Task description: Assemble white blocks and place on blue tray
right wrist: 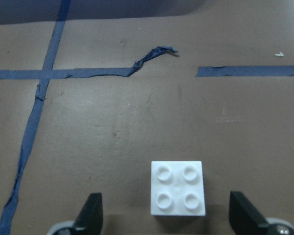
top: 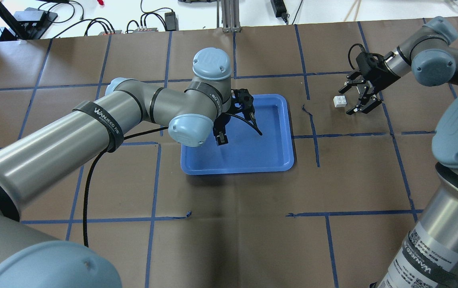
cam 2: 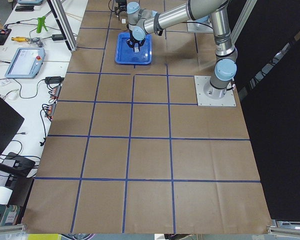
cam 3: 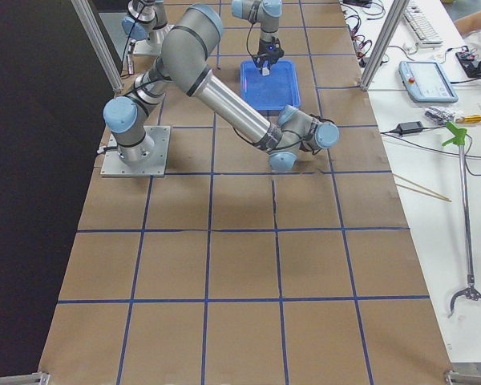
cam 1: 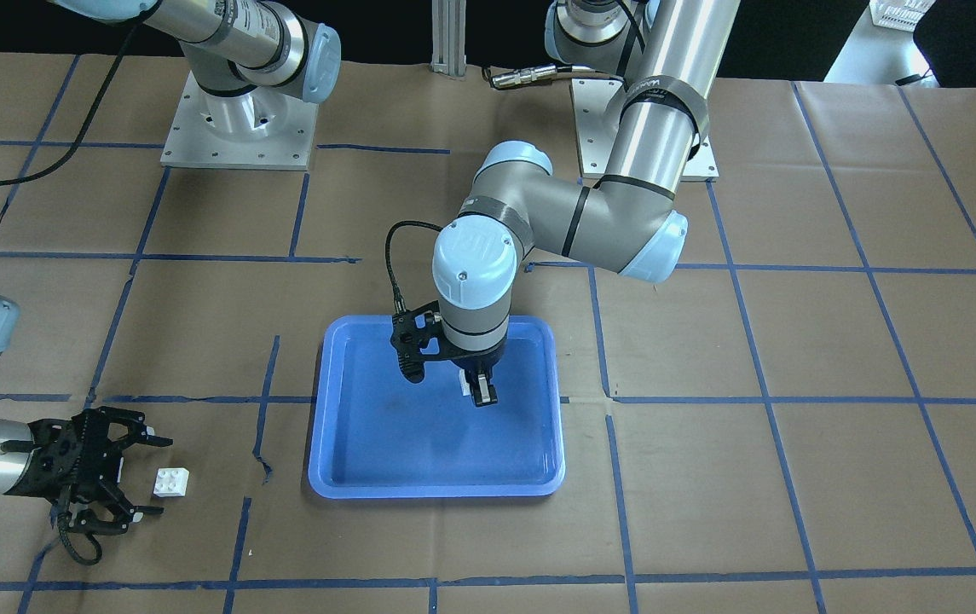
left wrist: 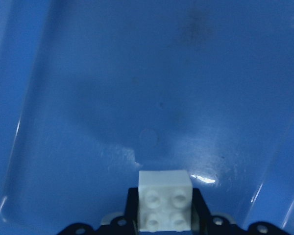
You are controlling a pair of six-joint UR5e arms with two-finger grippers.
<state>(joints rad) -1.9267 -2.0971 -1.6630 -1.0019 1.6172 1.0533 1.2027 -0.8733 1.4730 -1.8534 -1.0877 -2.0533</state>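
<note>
Here, reading across the overhead view from left to right, you have the following. Item one: the left gripper (top: 221,140), pointed down from a bent wrist over the left, far part of the tray, jaws narrowed and clamped on a brick. Item two: the held white block (left wrist: 165,200), pinched between the two fingers; in the left wrist view you see its square face with four round marks turned to the camera and the tray floor beyond it, and from across the table only a sliver of white shows beside the fingers. Item three: the blue tray (top: 271,154), shallow, rounded at the corners, lying near the middle of the table (top: 229,224); apart from the gripper and its brick you see only its bare glossy floor. Item four: a lifted, torn end of blue tape (top: 304,107) just right of the tray, part of the tape grid (top: 317,144) on the brown paper. Item five: the loose white block (top: 339,101), well to the right of the tray, flat on the paper, studs up. Item six: the right gripper (top: 347,102), held low with its jaws spread wide; in the right wrist view you find the brick between the two fingertips, touching neither and nearer the one on that picture's right.
</note>
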